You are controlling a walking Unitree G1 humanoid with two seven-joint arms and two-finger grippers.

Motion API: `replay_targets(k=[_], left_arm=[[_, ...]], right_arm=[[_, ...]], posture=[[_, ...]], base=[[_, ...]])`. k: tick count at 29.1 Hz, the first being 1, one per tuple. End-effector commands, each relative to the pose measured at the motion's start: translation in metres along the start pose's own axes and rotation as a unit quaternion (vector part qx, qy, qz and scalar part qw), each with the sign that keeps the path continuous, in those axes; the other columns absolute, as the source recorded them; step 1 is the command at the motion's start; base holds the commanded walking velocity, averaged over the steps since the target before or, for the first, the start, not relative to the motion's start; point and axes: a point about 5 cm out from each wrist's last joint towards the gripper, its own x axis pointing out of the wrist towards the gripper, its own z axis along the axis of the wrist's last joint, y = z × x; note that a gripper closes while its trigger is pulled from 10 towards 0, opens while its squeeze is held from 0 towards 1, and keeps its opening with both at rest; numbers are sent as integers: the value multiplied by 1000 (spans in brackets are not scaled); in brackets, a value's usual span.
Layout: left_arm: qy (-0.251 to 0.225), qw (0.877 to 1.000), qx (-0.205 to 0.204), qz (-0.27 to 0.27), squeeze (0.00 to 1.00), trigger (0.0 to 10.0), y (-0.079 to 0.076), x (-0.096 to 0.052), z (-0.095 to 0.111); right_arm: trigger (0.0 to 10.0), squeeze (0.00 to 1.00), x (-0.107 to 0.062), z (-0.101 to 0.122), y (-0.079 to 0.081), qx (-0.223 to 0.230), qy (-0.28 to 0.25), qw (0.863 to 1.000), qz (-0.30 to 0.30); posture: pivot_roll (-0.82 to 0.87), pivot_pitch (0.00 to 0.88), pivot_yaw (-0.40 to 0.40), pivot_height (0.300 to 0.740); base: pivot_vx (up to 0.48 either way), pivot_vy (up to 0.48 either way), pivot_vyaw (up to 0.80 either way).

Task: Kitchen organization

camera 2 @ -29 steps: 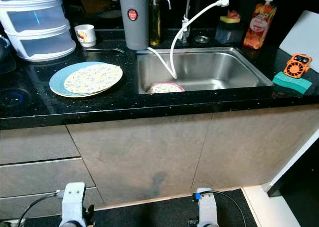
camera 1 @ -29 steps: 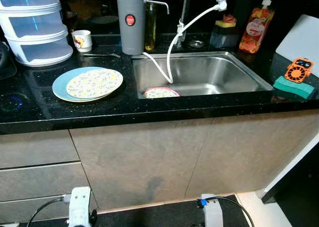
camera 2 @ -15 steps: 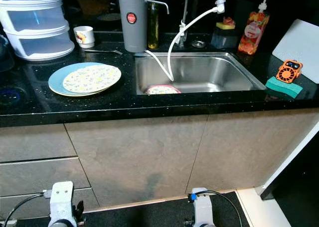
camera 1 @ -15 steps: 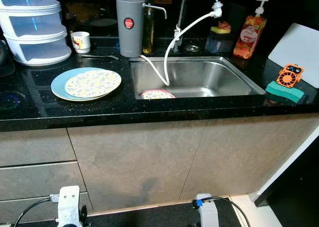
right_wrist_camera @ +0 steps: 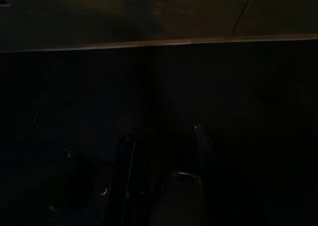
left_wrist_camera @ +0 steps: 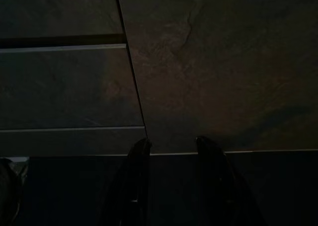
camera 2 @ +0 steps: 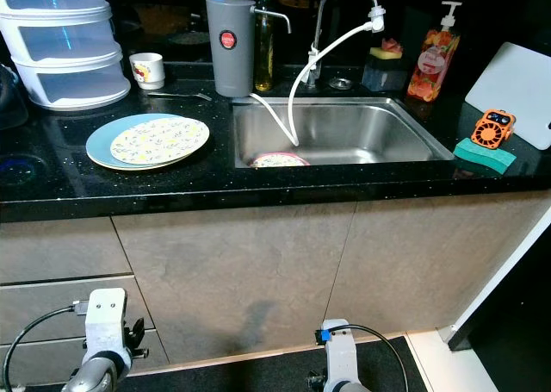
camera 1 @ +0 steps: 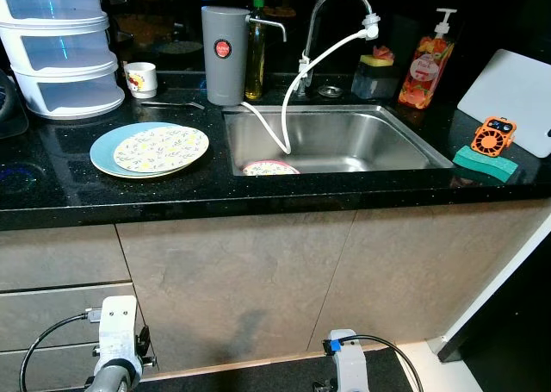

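Observation:
A floral plate [camera 1: 161,144] lies on a light-blue plate [camera 1: 105,154] on the black counter [camera 1: 258,194], left of the steel sink [camera 1: 413,147]. A pink-rimmed plate [camera 1: 269,167] rests in the sink's near left corner, beneath a white hose [camera 1: 280,133] that hangs from the faucet [camera 1: 331,0]. Both arms hang low before the cabinet doors, well under the counter. My left gripper [left_wrist_camera: 171,144] is open and faces the cabinet front. In its dark view my right gripper [right_wrist_camera: 161,134] is open too, over the floor.
At the back stand a grey jug [camera 1: 222,54], an oil bottle [camera 1: 254,52], a small cup [camera 1: 140,78], stacked clear containers [camera 1: 60,56] and a soap dispenser [camera 1: 429,60]. On the right lie a green sponge [camera 1: 485,160], an orange gadget [camera 1: 492,136] and a white board [camera 1: 512,99].
The whole picture has shifted as the camera drew back and rose a little. The plates and sink items have not moved. Both wrists still hang low.

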Motion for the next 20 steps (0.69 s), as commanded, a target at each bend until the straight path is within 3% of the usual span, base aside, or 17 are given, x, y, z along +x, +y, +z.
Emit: replay_targets(k=[1, 7, 13, 14, 16, 18, 19, 20], left_arm=[[13, 1000, -2, 10, 0, 10000, 7, -2, -5], [24, 1000, -3, 14, 0, 10000, 7, -13, -17], [-27, 1000, -16, -2, 0, 10000, 1, -26, -2], [-27, 1000, -16, -2, 0, 10000, 1, -26, -2], [-51, 999, -11, 1, 0, 10000, 2, -26, 9], [-118, 993, 3, 11, 0, 10000, 2, -26, 47], [-118, 993, 3, 11, 0, 10000, 2, -26, 47], [-152, 988, 14, 18, 0, 10000, 3, -28, 65]], right_arm=[[10000, 0, 0, 3, -2, 1, -7, 1000, 0], [10000, 0, -1, 13, -6, -14, -30, 999, 5], [10000, 0, -4, 55, 0, -22, -145, 988, 44], [10000, 0, -4, 55, 0, -22, -145, 988, 44], [10000, 0, -6, 68, 0, -20, -176, 983, 47], [10000, 0, -15, 104, 5, -15, -248, 967, 59], [10000, 0, -15, 104, 5, -15, -248, 967, 59], [10000, 0, -20, 120, 8, -16, -276, 959, 68]], posture=[[72, 17, -59, 740], [94, 30, -68, 740], [70, 43, -31, 740], [70, 43, -31, 740], [64, 50, -40, 740], [81, 66, -53, 740], [81, 66, -53, 740], [86, 60, -53, 740]], base=[[0, 0, 0], [0, 0, 0], [0, 0, 0], [0, 0, 0], [0, 0, 0], [0, 0, 0], [0, 0, 0], [0, 0, 0]])
